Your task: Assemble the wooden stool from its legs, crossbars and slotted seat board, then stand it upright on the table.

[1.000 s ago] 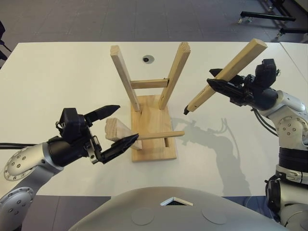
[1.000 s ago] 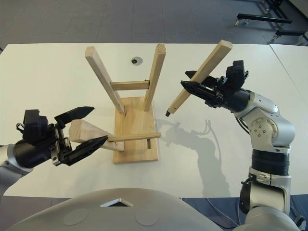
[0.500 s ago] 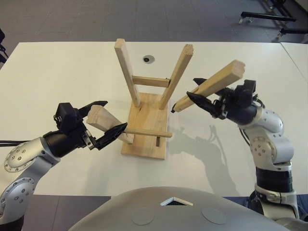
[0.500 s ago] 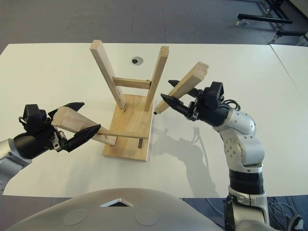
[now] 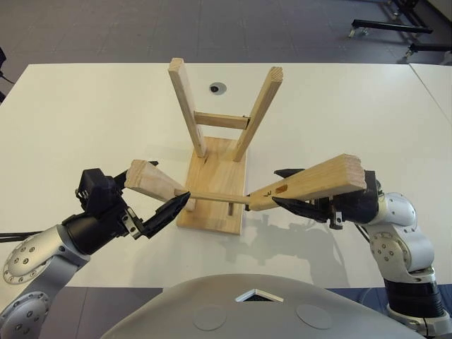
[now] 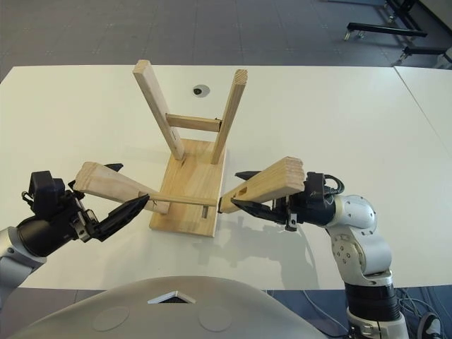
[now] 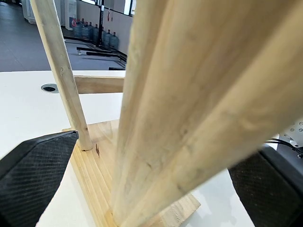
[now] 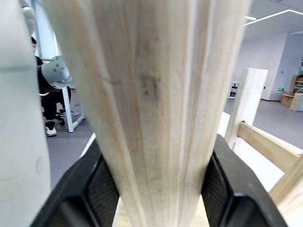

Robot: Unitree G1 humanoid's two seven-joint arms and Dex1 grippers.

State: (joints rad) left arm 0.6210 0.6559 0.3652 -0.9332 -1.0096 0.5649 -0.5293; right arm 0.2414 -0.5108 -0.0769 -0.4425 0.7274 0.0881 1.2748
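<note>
Assembly in progress at the desk (image 5: 85, 113): the seat board (image 5: 220, 173) lay flat, with two standing legs (image 5: 185, 106) already rising from its far end, braced by an upper crossbar (image 5: 221, 120).

Your left hand (image 6: 131, 185) was open around a third leg (image 5: 150, 180), which stood tilted at the board's near corner. A thin crossbar (image 5: 215, 198) projected from that leg across the board.

Your right hand (image 5: 275, 186) gripped the fourth leg (image 5: 318, 182), jaws closed on its two faces. Its lower end was aimed at the crossbar's free tip. The two parts met just above the board's near edge, though whether the tip sat inside the leg's slot could not be told.

The fourth leg seemed to be held aloft and angled inward so the crossbar could join it to the third before it went down into the board's slot.

No brand or label appeared. A small dark mark near the fourth leg's lower end was too small to read.
</note>
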